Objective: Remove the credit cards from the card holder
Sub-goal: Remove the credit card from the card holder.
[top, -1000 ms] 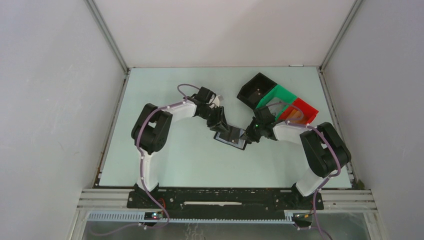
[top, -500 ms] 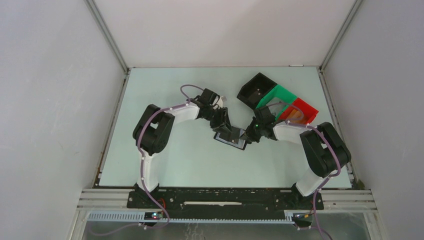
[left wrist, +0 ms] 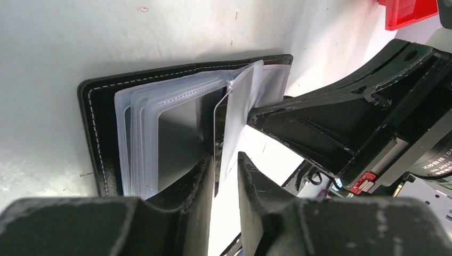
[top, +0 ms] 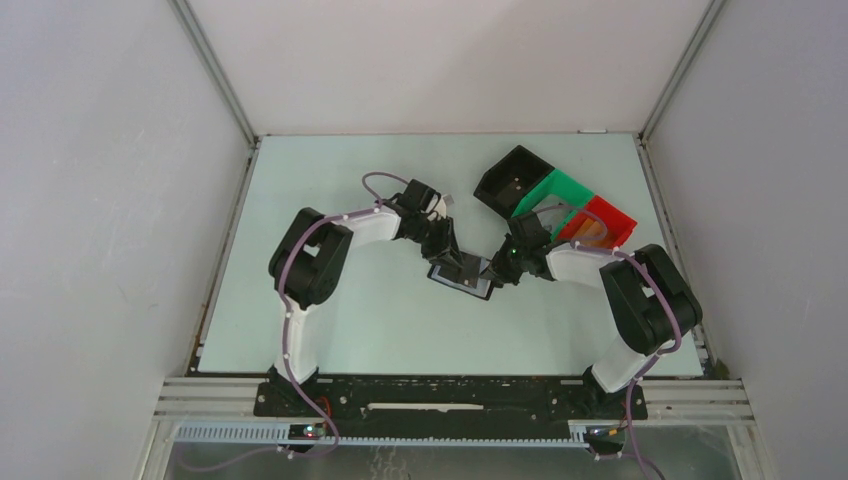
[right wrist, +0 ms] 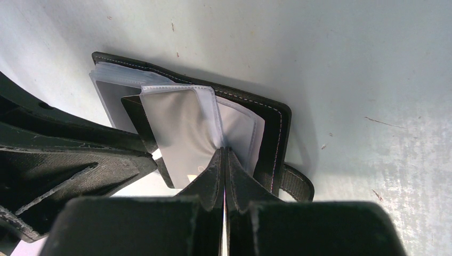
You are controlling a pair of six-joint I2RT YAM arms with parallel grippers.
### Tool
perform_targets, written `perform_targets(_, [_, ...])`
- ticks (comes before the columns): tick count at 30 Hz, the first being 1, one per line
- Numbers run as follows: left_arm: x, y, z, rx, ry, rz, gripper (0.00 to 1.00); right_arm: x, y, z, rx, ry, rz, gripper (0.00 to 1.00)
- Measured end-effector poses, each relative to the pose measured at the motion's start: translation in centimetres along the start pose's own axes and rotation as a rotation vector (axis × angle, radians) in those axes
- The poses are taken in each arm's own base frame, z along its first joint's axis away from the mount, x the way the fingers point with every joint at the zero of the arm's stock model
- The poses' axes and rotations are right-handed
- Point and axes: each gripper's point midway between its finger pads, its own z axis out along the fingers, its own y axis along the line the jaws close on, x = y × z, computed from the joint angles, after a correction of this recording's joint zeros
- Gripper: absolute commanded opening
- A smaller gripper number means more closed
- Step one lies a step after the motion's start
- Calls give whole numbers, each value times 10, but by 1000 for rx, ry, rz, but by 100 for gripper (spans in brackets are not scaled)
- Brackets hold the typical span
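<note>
The card holder (top: 470, 283) lies open on the table between both arms, its black stitched cover (left wrist: 96, 117) spread flat and clear sleeves fanned up. One black credit card (left wrist: 237, 106) sticks up out of a sleeve, almost edge-on. My left gripper (left wrist: 224, 160) is open by a narrow gap, with that card's lower edge between its fingers. My right gripper (right wrist: 224, 154) is shut on a clear sleeve (right wrist: 184, 128) of the card holder, holding it up. The closure tab (right wrist: 296, 181) shows beside the right fingers. In the top view the left gripper (top: 452, 258) and right gripper (top: 492, 270) meet over the wallet.
A black open bin (top: 510, 180), a green bin (top: 555, 195) and a red bin (top: 605, 222) with an orange-tan piece (top: 590, 232) stand at the back right, just behind the right arm. Grey walls close the table in.
The left gripper has moved only slightly, over the card holder. The right arm and the wallet have stayed in place.
</note>
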Motion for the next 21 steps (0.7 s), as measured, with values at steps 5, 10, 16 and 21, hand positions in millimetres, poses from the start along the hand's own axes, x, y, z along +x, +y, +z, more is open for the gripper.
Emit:
perform_targets(5, [0,3,3,-5,3,-5,0,0,0,0,1,0,0,0])
perform_targets(10, [0,3,5,4,6,-4,0,0,0,0,1,-1,1,0])
perform_targets(16, [0,4,3,-2,12,-3,0,0,-1,0,-2,-4,0,0])
perform_targets(21, [-3,5,-4,-17,33,23,0,0,-2,0,-12,-11,-1,0])
